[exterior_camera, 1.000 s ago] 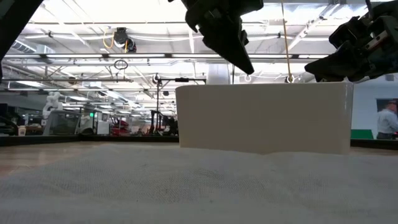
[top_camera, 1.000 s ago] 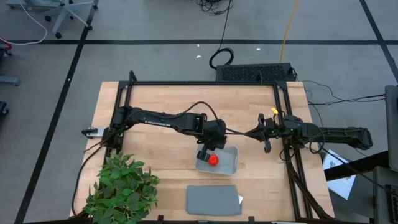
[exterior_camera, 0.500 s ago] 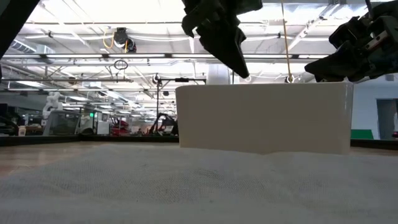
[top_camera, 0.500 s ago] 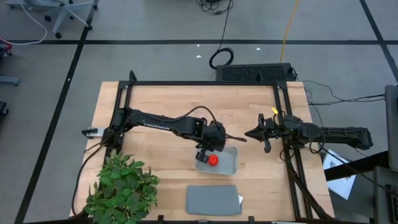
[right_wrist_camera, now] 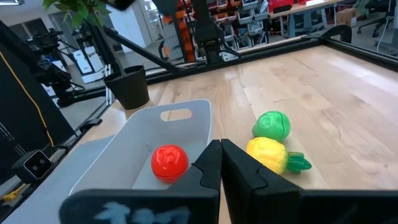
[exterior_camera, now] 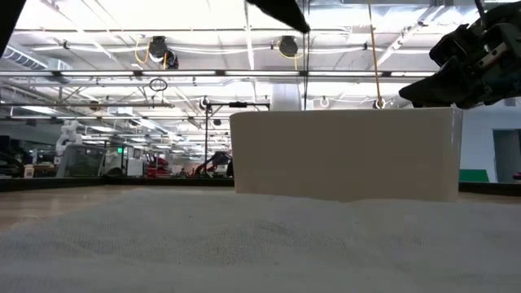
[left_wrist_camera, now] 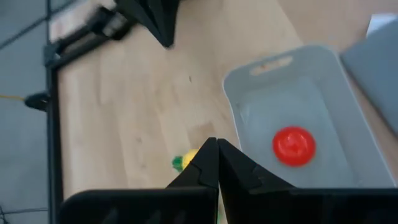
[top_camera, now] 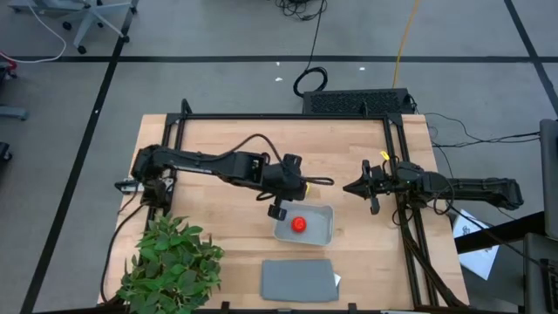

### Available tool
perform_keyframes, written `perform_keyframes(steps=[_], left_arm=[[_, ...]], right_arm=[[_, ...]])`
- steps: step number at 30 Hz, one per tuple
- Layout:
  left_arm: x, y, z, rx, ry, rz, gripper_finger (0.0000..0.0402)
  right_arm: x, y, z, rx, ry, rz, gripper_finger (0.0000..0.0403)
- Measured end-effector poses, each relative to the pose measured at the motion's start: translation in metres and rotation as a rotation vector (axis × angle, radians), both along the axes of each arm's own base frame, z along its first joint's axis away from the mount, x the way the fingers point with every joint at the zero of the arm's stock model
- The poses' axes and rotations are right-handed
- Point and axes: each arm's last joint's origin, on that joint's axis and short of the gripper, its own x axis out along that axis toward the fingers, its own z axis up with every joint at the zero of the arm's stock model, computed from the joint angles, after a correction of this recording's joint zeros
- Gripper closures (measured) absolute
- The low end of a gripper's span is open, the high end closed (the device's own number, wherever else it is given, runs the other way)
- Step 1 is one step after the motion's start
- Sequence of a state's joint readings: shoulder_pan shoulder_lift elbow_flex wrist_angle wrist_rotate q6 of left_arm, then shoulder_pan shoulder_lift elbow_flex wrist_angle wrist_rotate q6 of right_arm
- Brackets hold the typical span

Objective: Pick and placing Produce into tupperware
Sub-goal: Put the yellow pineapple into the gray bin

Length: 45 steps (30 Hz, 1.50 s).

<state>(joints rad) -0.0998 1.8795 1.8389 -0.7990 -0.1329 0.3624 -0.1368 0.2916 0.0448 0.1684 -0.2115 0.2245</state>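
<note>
In the high view, the left gripper (top_camera: 307,183) is hovering near the centre of the frame, just above and to the left of the container (top_camera: 321,234), with its fingers pressed together and nothing between them. The left wrist view confirms this: the two dark fingers (left_wrist_camera: 205,169) are meeting in a closed point at the bottom centre of that frame.

The red round toy (top_camera: 298,224) is lying inside the container, toward its left half, below the left gripper in the high view. In the left wrist view the same red toy (left_wrist_camera: 293,145) is sitting on the container floor at the right of the closed fingertips, inside the pale raised rim (left_wrist_camera: 231,102).

The yellow toy with the green tip (right_wrist_camera: 271,155) and the green round toy (right_wrist_camera: 272,125) are resting on the wooden table (top_camera: 218,139), touching or nearly touching each other, just outside the container wall (right_wrist_camera: 186,127). In the left wrist view a part of the yellow toy (left_wrist_camera: 188,157) is showing just left of the fingertips.

The right gripper (top_camera: 349,187) is waiting at the right of centre in the high view, fingers closed and empty, pointing toward the left gripper.

The flat grey cloth (top_camera: 299,280) is lying below the container, and the leafy plant (top_camera: 170,262) is standing at the lower left.
</note>
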Motion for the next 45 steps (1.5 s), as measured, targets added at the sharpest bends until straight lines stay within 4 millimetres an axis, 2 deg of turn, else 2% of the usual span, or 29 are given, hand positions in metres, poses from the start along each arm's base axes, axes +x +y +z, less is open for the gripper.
perform_keyframes(steps=[15, 19, 24, 29, 32, 35, 41, 45], left_arm=[[-0.034, 0.002, 0.057, 0.009, -0.191, 0.004, 0.0402], [-0.049, 0.008, 0.069, 0.037, -0.224, 0.041, 0.0402], [-0.082, 0.020, 0.077, 0.053, -0.272, 0.101, 0.0402], [-0.111, 0.043, 0.065, -0.014, -0.393, 0.134, 0.0402], [-0.118, 0.059, 0.050, -0.139, -0.552, 0.066, 0.0402], [-0.116, 0.070, 0.026, -0.241, -0.654, -0.004, 0.0402], [-0.116, 0.076, -0.023, -0.244, -0.675, 0.075, 0.0402], [-0.123, 0.072, -0.043, -0.211, -0.714, 0.121, 0.0402]], right_arm=[[0.000, 0.000, 0.000, 0.003, -0.004, 0.000, 0.0403], [0.000, 0.000, 0.001, 0.003, -0.005, 0.000, 0.0403], [0.000, 0.000, 0.001, 0.003, -0.006, 0.000, 0.0403], [0.000, 0.000, 0.001, -0.001, -0.015, 0.000, 0.0403], [0.000, 0.000, 0.003, -0.004, -0.032, 0.000, 0.0403], [0.000, 0.000, 0.004, -0.006, -0.041, 0.000, 0.0403], [0.000, 0.000, 0.004, -0.003, -0.040, 0.000, 0.0403], [0.000, 0.000, 0.004, 0.013, -0.035, -0.001, 0.0403]])
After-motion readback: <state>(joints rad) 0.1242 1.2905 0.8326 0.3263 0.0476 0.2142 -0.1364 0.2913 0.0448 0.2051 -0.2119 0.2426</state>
